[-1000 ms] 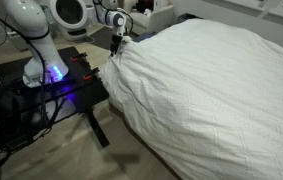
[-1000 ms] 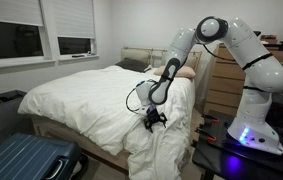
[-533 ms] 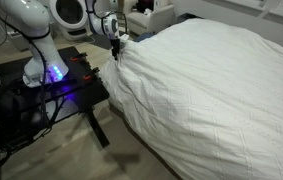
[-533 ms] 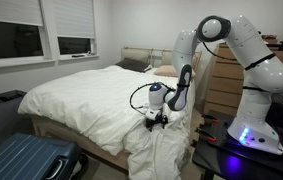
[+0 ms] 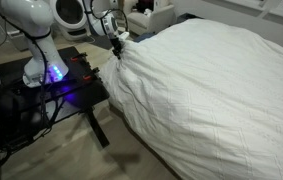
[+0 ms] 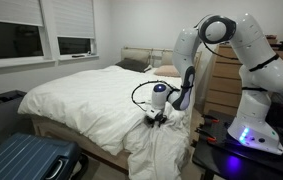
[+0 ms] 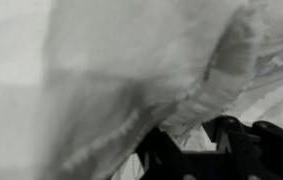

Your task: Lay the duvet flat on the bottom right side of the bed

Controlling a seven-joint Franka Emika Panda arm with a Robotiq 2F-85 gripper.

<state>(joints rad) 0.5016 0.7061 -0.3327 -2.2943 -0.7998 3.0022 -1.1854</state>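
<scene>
In an exterior view a blue suitcase (image 6: 26, 160) lies on the floor at the far left, just beside the foot of the bed (image 6: 133, 53). The duvet (image 6: 91, 100) is spread across the mattress. Its edge on the robot's side spills over the side of the bed and hangs in bunched folds toward the floor. Up by the headboard a grey pillow (image 6: 133, 65) and a pale one (image 6: 167, 72) show above the duvet's upper edge. The pincer (image 6: 158, 120) points down into the duvet right at that overhanging edge, with the white arm (image 6: 243, 55) arching over it from a black-framed worktop (image 6: 213, 160) with a blue glow at the robot's base.

From the opposite side the worktop (image 5: 41, 92) sits on the left, the pincer (image 5: 119, 47) touches the duvet (image 5: 211, 90) at its upper left edge, and the white cover fills the right.

In the wrist view blurred duvet (image 7: 101, 70) fabric fills nearly everything, with dark fingers (image 7: 236, 140) low on the right. Whether they are clenched on the cloth, I cannot tell.
</scene>
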